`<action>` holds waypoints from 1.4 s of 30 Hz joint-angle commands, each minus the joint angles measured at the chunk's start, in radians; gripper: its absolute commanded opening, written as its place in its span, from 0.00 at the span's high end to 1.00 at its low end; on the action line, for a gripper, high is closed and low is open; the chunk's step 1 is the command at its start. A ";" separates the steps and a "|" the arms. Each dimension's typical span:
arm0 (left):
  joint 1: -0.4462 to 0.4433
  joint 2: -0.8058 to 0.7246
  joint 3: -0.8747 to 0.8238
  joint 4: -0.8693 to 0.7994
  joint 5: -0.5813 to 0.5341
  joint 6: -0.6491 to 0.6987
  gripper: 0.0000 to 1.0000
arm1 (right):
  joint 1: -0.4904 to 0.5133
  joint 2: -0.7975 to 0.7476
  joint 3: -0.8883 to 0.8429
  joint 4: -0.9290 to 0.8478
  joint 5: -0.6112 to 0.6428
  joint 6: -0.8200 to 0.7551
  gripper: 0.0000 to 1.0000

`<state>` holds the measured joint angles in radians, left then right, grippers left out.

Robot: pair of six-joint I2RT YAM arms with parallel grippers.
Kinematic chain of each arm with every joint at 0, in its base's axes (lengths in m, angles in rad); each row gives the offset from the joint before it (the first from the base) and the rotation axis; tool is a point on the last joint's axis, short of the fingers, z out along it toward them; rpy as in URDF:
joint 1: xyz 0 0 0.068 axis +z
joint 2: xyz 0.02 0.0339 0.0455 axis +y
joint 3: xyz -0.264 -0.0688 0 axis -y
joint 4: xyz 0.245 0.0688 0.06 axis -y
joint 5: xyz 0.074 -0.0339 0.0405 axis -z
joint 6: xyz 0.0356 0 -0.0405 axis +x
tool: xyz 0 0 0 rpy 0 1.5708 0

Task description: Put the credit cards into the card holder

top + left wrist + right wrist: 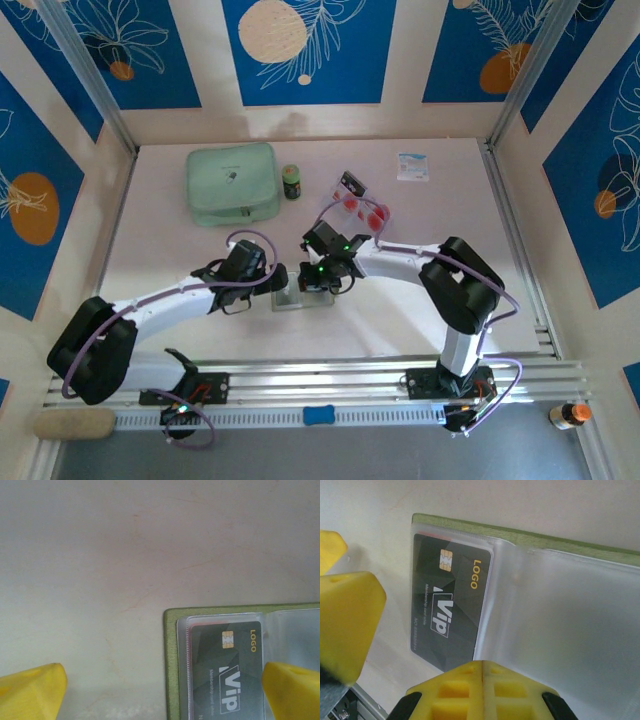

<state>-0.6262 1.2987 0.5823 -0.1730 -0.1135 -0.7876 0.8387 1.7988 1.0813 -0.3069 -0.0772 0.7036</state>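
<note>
Where the two arms meet: we find the card holder (290, 298) lying open on the table (420, 325), near its front middle, olive cover down and clear sleeves up
Sleeve contents: one dark card (451, 605) marked "LOGO" and "ViP" sits in the leftmost clear sleeve (560, 625); we note a thin red edge showing just behind its top
Left gripper: the left gripper (162, 695) hovers over the holder's left edge with its fingers (30, 692) spread wide, one tip above bare table and the other above the sleeve; we see it gripping nothing
Right gripper: the right gripper (482, 677) has its yellow tips pressed together, poised at the sleeve just beside the dark card; whether they touch the plastic we cannot tell
Credit cards: the dark one sits in the holder's sleeve; a clear pouch with red circles lies behind the right arm, well apart from the holder
Other items: a mint-green zip case (232, 183) at rear left, a small jar (291, 181) just beside it, a white packet (412, 166) at rear right
</note>
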 commanded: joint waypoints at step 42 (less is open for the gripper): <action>0.034 -0.010 0.057 0.015 0.085 0.026 0.00 | -0.043 -0.242 -0.043 -0.110 0.179 -0.066 1.00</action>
<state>-0.6041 1.2789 0.6113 -0.1772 -0.0608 -0.7765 0.7982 1.5826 1.0496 -0.3683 0.0410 0.6868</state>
